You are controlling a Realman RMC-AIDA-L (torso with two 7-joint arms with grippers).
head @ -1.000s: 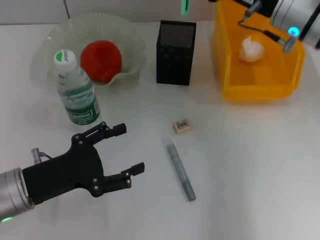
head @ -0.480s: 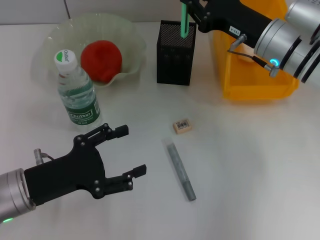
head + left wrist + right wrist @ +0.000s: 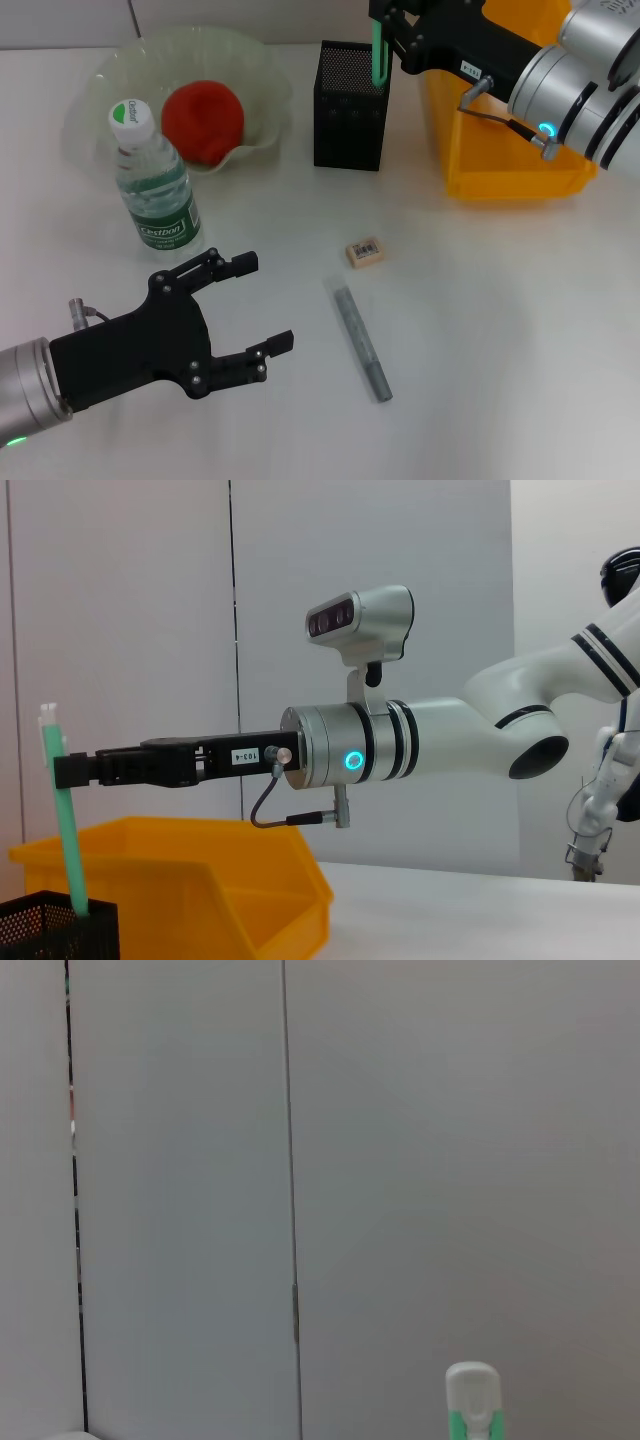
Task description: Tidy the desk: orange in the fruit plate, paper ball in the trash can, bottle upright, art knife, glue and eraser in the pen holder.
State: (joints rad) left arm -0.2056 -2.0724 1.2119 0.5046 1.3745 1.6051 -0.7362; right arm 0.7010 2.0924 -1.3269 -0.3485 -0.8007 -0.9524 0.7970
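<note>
Green and slender, the art knife (image 3: 377, 55) stands upright with its lower end inside the black mesh pen holder (image 3: 351, 105), pinched near its top by the clenched jaws of the right gripper (image 3: 383, 30), which reaches in over the orange trash can (image 3: 510, 150). On the white table (image 3: 500, 330), the eraser (image 3: 364, 251) lies near the grey glue stick (image 3: 360, 340), the two apart. The bottle (image 3: 152, 180) stands upright beside the fruit plate (image 3: 100, 80), which holds the orange (image 3: 203, 120). The left gripper (image 3: 245, 315) hovers low over the table near the bottle, its jaws spread and holding nothing.
</note>
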